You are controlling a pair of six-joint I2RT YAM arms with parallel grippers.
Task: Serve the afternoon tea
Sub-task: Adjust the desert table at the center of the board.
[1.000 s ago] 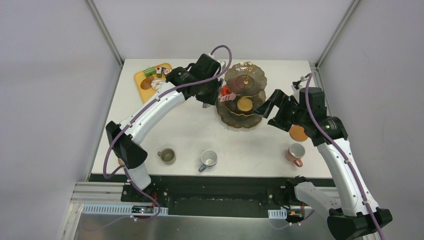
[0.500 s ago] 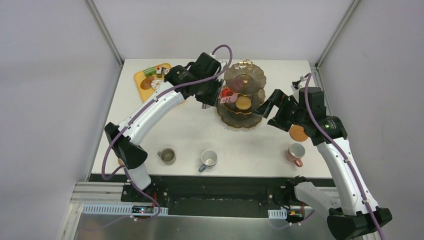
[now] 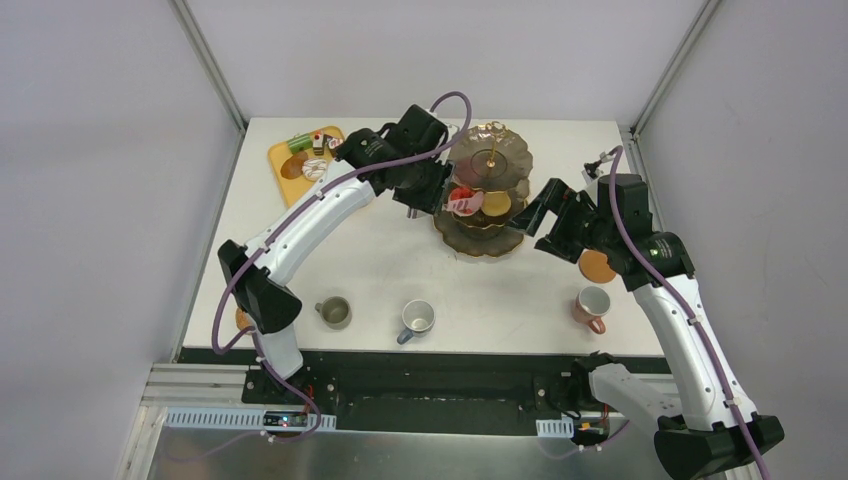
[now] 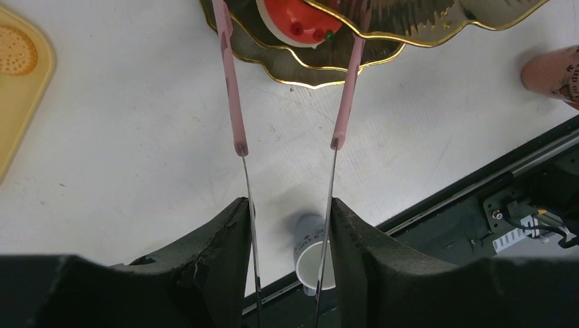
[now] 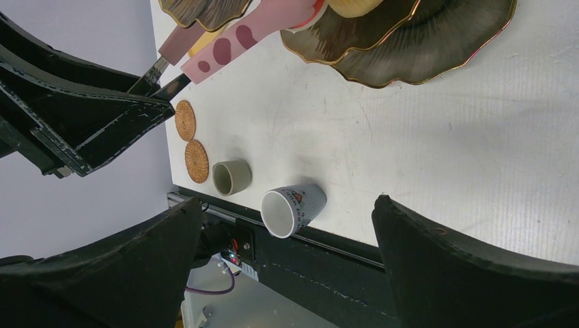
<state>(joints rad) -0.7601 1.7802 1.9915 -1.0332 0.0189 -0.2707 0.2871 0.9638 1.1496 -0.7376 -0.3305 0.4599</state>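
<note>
The left claw (image 4: pixel 290 225), at 9 o'clock of the three-tier stand (image 4: pixel 300 68), pinched the pink-tipped tongs (image 4: pixel 232 102), whose arms flanked the red doughnut (image 4: pixel 297 17). The right claw (image 5: pixel 283 205), at 3 o'clock, stood spread and empty.

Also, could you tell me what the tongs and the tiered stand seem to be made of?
The tongs: thin shiny metal arms, matte pink tips, likely silicone or plastic. The tiered stand: dark glossy plates with gold wavy rims, perhaps glass or glazed ceramic; unclear which.

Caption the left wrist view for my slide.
Left gripper holds pink-tipped tongs, their arms either side of a red-topped pastry on the gold-rimmed stand.
</note>
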